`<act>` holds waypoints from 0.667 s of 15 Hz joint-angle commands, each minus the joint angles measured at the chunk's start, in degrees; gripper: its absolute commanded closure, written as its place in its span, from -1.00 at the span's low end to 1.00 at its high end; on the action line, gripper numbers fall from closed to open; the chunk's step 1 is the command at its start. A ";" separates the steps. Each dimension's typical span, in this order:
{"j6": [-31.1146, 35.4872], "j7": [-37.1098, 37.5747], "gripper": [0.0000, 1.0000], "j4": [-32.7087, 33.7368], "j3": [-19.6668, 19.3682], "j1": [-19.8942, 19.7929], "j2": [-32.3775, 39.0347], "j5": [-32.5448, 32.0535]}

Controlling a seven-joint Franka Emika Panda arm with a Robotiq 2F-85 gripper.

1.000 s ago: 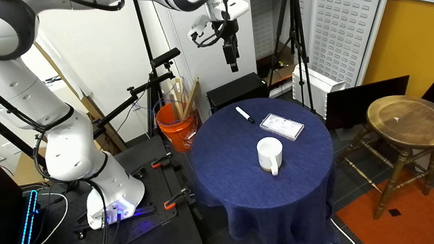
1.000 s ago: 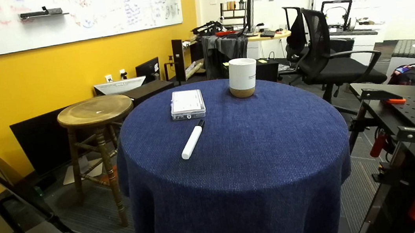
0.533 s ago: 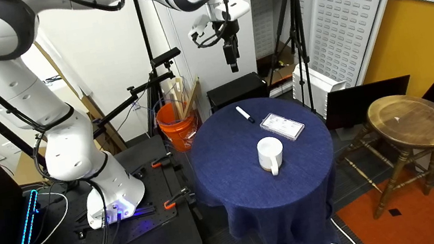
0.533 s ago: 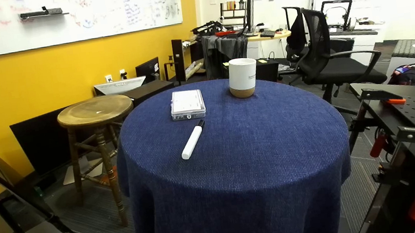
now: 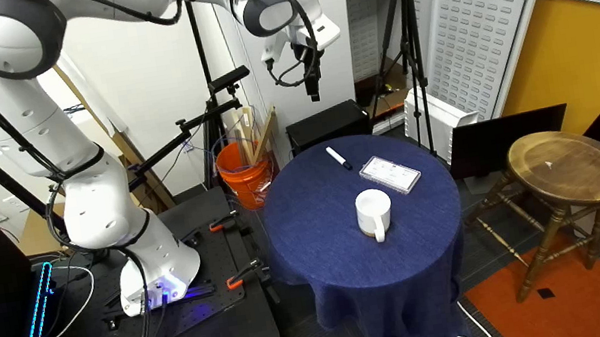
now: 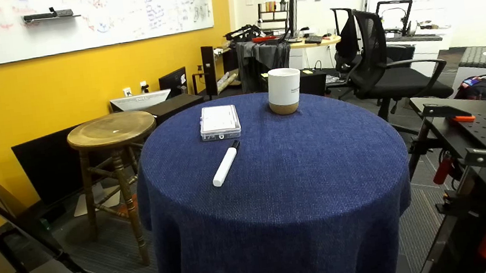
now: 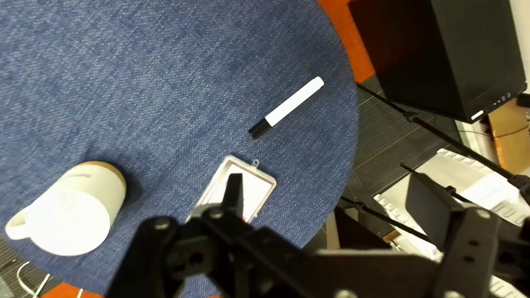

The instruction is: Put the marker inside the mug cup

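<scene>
In an exterior view I see the marker [image 6: 226, 163] on the worktop [image 6: 311, 165], before the case [image 6: 218, 120], the mug [image 6: 283, 87] standing right of both.

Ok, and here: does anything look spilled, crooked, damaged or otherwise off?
Only the blue tablecloth looks untidy: in an exterior view its lower edge seems to bunch up rather than hang straight. Nothing on it stands out: the white mug is upright, the capped marker lies flat and the clear plastic case looks shut.
</scene>
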 commanded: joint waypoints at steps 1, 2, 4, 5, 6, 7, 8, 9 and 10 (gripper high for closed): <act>6.50 4.19 -1.00 -2.28 0.44 1.09 0.88 2.74; 7.90 5.46 -1.00 -2.62 0.65 1.42 1.37 3.39; 10.83 8.49 -1.00 -3.09 1.03 2.16 2.34 3.93; 12.26 9.79 -1.00 -3.12 1.21 2.60 2.97 4.42; 13.80 10.33 -1.00 -3.08 1.46 2.97 3.56 5.61; 15.70 10.45 -1.00 -2.80 1.84 3.40 4.49 8.18; 17.36 11.62 -1.00 -2.49 2.18 3.80 5.31 10.04; 19.38 12.08 -1.00 -2.07 2.61 4.17 6.47 12.61; 21.29 13.45 -1.00 -1.75 2.93 4.48 7.47 14.38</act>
